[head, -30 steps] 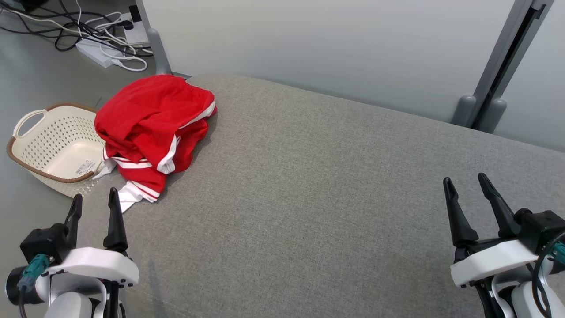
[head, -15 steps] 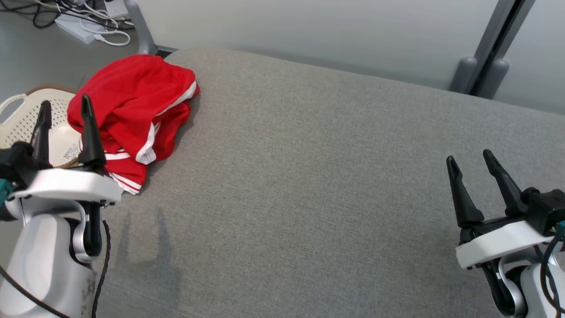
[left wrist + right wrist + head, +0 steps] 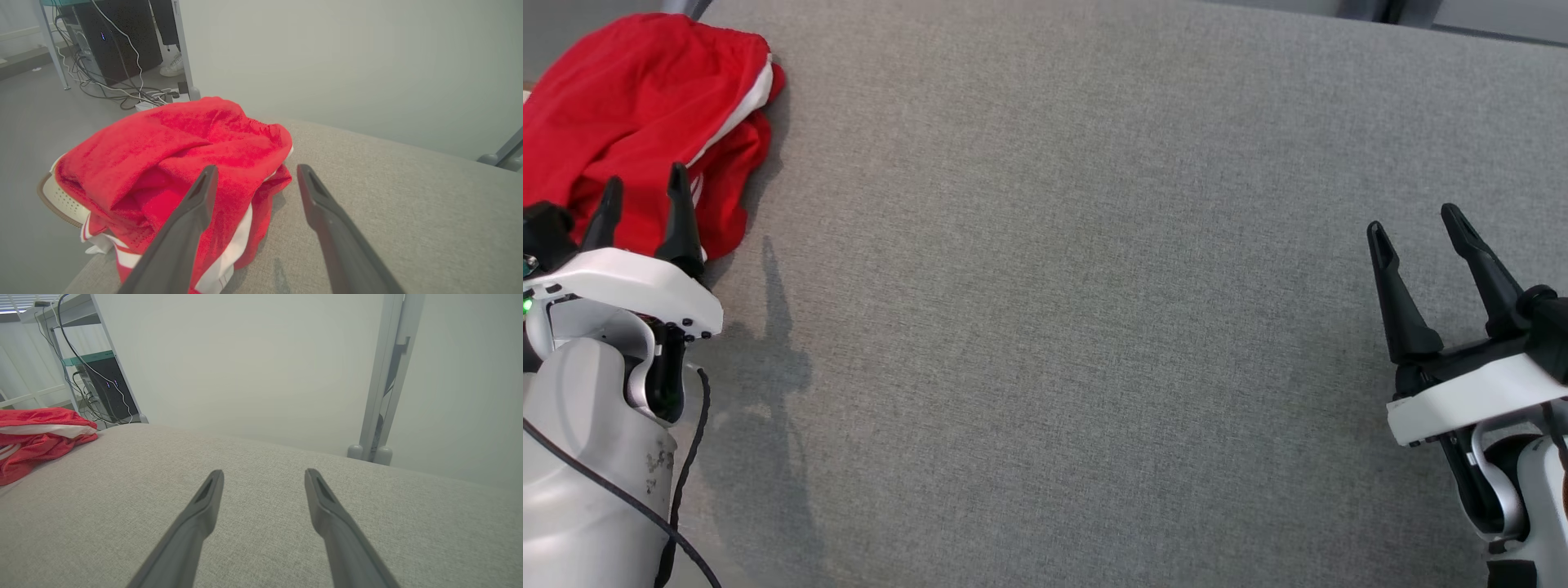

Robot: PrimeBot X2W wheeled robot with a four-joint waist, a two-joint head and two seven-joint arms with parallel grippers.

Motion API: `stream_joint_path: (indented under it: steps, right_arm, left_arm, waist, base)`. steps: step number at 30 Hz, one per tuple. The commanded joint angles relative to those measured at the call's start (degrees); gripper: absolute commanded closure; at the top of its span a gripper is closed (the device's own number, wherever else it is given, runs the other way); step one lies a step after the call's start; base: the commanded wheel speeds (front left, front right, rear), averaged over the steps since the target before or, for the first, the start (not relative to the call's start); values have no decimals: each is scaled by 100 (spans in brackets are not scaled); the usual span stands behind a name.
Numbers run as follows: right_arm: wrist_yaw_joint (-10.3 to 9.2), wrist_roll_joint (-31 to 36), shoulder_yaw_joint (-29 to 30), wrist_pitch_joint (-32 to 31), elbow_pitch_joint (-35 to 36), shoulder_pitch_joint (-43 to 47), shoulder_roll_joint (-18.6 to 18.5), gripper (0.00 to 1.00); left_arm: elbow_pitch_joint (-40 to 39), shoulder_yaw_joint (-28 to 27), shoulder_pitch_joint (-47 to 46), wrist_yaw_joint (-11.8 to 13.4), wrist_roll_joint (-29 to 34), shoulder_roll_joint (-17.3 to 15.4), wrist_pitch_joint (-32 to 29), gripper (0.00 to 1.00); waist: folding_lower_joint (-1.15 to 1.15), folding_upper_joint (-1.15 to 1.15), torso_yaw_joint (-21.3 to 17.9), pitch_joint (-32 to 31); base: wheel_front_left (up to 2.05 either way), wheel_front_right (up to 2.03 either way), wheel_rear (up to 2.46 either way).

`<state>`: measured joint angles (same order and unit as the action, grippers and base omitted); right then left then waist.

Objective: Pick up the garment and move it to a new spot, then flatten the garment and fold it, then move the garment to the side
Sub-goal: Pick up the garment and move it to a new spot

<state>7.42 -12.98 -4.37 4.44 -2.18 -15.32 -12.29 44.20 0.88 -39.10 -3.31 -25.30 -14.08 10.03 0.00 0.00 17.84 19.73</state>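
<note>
The garment (image 3: 629, 114) lies crumpled in a red heap with white striped trim at the far left corner of the grey padded surface (image 3: 1054, 310). In the left wrist view the garment (image 3: 171, 151) bulges just ahead of the fingers and hangs over the surface's left edge. My left gripper (image 3: 643, 181) is open, its tips over the near edge of the heap, with nothing between them. At the right side my right gripper (image 3: 1414, 222) stands open over bare fabric, far from the garment (image 3: 36, 437), which lies low at the far left of the right wrist view.
A cream perforated basket (image 3: 61, 200) sits on the floor under the garment's overhang. Cables and a black computer case (image 3: 118, 41) stand beyond the surface's far left corner. A grey wall backs the surface, with a metal post (image 3: 382, 396) at the far right.
The head camera has tilted down, so most of the floor and basket left its view. My left arm has lowered and reached forward to the garment's near edge. The right gripper has lowered and shifted a little.
</note>
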Motion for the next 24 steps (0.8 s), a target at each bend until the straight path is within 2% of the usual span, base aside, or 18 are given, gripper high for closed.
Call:
stream_joint_path:
  steps: [1, 9, 10, 11, 18, 24]
  right_arm:
    - [13, 49, -11, -29, 57, -99, -38, 0]
    - [13, 25, -67, -68, 110, -290, -100, 0]
    - [13, 16, -64, -60, 103, -311, -108, 0]
    - [13, 10, -60, -46, 91, -315, -115, 0]
    - [13, 1, 18, 103, -32, -310, -41, 0]
    - [13, -15, 87, 290, -204, -166, 103, 0]
  left_arm:
    - [215, 28, -177, -60, -37, -46, -24, 0]
    - [1486, 39, -760, -176, -145, -106, -1, 0]
    - [1580, 52, -815, -200, -147, -115, 32, 44]
    - [1683, 61, -864, -220, -152, -131, 57, 100]
    - [1950, 112, -1051, -279, -89, -329, 384, 100]
    - [1555, 69, -971, -242, 44, -592, 503, 100]
  waist:
    - [0, 0, -91, 211]
    - [0, 0, -147, 502]
    - [0, 0, -152, 517]
    - [0, 0, -156, 523]
    - [0, 0, -177, 374]
    - [0, 0, -181, -19]
  base:
    - [0, 0, 0]
    - [0, 0, 0]
    - [0, 0, 0]
    - [0, 0, 0]
    - [0, 0, 0]
    - [0, 0, 0]
